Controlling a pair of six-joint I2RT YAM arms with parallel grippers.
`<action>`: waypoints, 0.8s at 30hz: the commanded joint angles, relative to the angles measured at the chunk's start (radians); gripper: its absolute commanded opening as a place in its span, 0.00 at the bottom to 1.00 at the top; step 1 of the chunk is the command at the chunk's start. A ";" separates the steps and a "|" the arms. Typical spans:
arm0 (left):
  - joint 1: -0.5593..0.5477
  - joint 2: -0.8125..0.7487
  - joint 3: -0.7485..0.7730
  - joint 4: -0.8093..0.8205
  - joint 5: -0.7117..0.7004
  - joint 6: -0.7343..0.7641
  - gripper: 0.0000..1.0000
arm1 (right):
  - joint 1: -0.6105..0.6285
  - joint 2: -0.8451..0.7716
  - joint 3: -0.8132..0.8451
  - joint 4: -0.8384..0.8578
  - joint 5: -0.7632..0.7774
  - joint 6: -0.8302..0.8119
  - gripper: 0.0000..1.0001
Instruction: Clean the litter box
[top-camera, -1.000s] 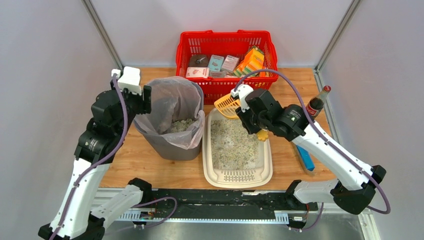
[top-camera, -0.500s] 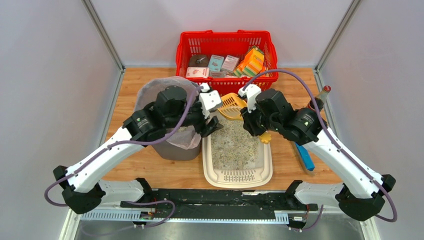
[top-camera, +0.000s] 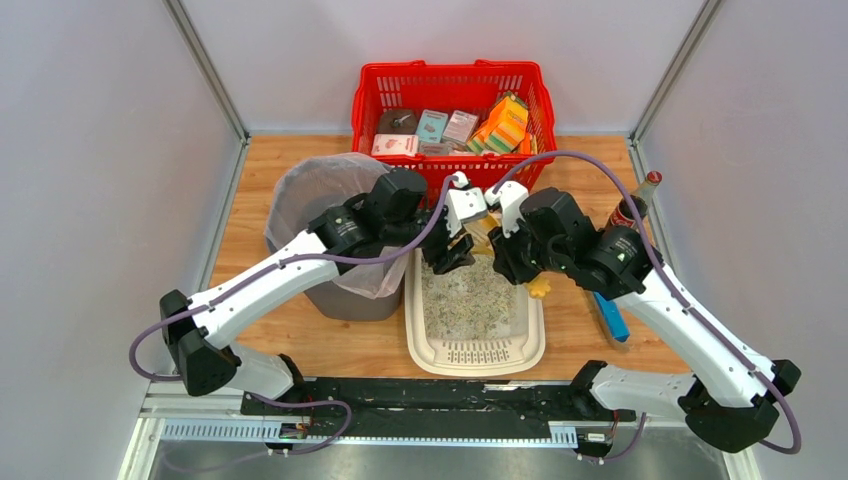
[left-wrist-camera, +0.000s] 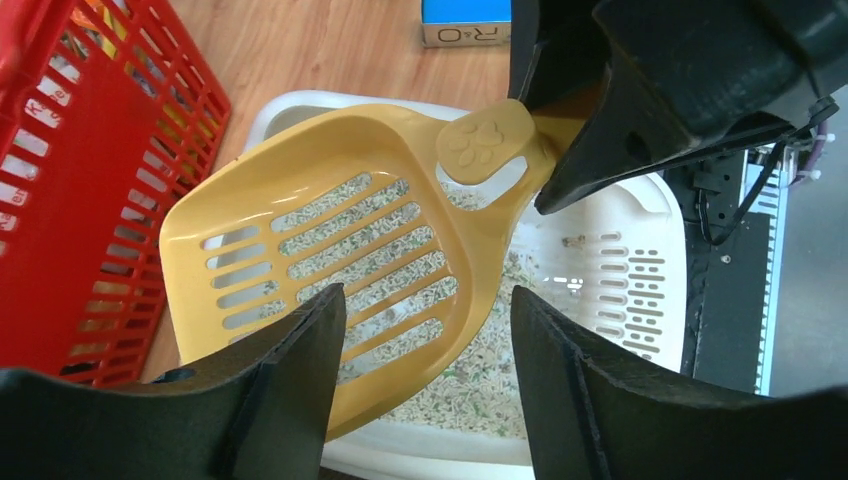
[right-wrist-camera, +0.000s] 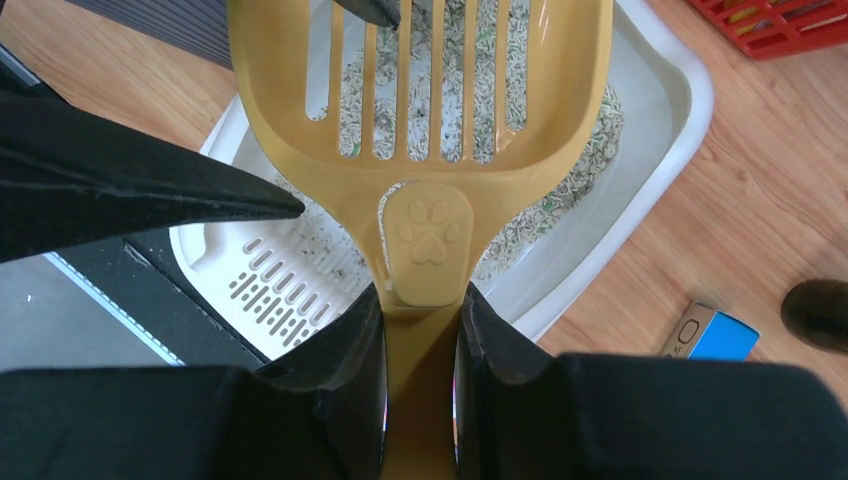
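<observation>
— Wooden desk (top-camera: 250, 170) is holding the litter box (top-camera: 475, 352) near its front edge, right beside the grey bin (top-camera: 345, 290). Who is holding the yellow scoop (left-wrist-camera: 330, 260)?

— See, the right tool (right-wrist-camera: 420, 330) is squeezing its handle. And the left tool (left-wrist-camera: 428, 300) is hanging wide open, gripping nothing, just by the slotted end.

— What next?

— I am thinking: the left tool is closing on the slotted end, and the right tool is letting go of the handle.

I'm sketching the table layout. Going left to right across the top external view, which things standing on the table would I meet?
The grey bin with clear bag → litter box → dark bottle.
</observation>
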 joint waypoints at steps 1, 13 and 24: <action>-0.013 0.026 0.049 0.029 0.056 0.000 0.61 | -0.004 -0.035 -0.006 0.027 -0.005 -0.022 0.00; -0.014 0.016 -0.026 0.029 0.097 -0.079 0.00 | -0.005 -0.047 -0.020 0.065 0.059 -0.005 0.07; -0.010 -0.049 -0.095 0.041 0.122 -0.108 0.00 | -0.008 -0.144 -0.084 0.119 0.119 0.033 0.79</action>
